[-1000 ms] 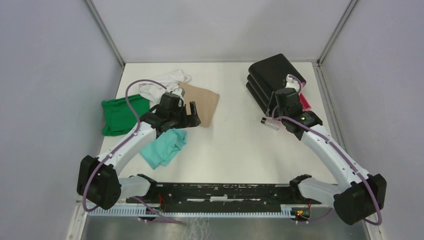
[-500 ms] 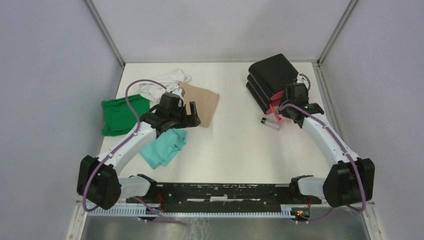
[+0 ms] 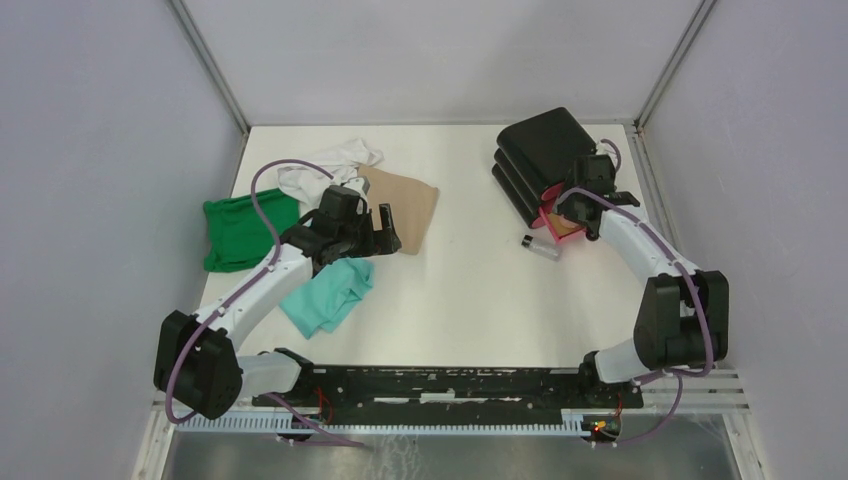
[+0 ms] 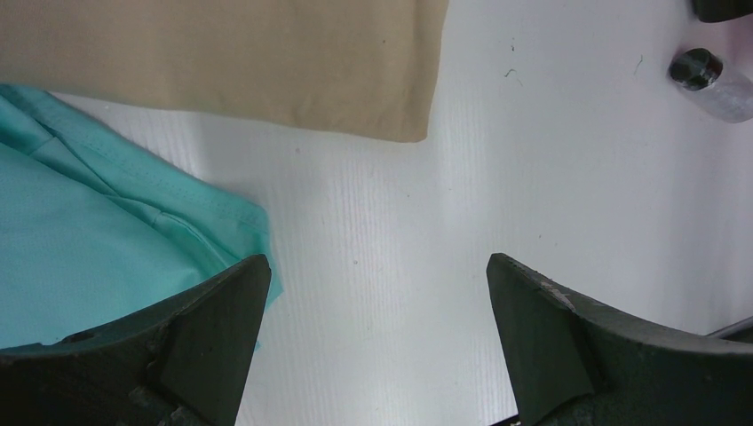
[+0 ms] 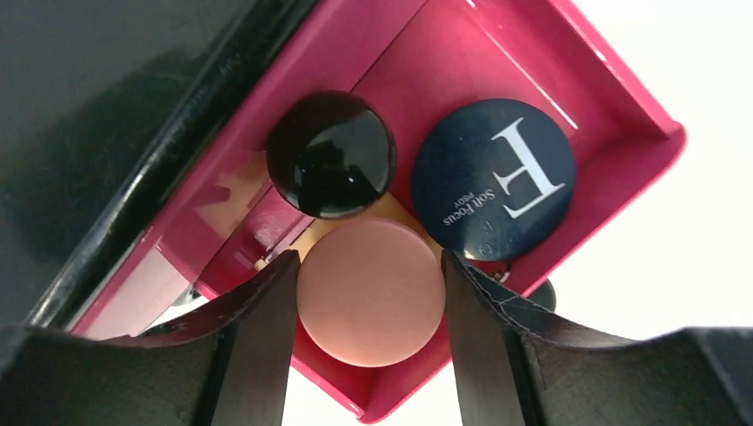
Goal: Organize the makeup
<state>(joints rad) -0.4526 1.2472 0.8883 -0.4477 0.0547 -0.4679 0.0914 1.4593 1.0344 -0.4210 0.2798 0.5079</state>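
Gripping a salmon-pink puff [image 5: 370,306], the right tool [image 5: 368,266] overhangs the pink drawer [image 5: 462,53] holding a jar [image 5: 330,166] and compact [image 5: 494,177].

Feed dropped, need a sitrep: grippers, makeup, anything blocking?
Left gripper open, empty, beside teal cloth. Right gripper shut on pink puff over pink drawer; dark jar and compact inside. Vial on table, loose. Nothing blocking the drawer.

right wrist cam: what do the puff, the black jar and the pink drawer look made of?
salmon puff: probably soft foam or sponge; matte, no glare.
black jar: glossy plastic or glass; sharp reflections.
pink drawer: likely smooth hard plastic; faint sheen.
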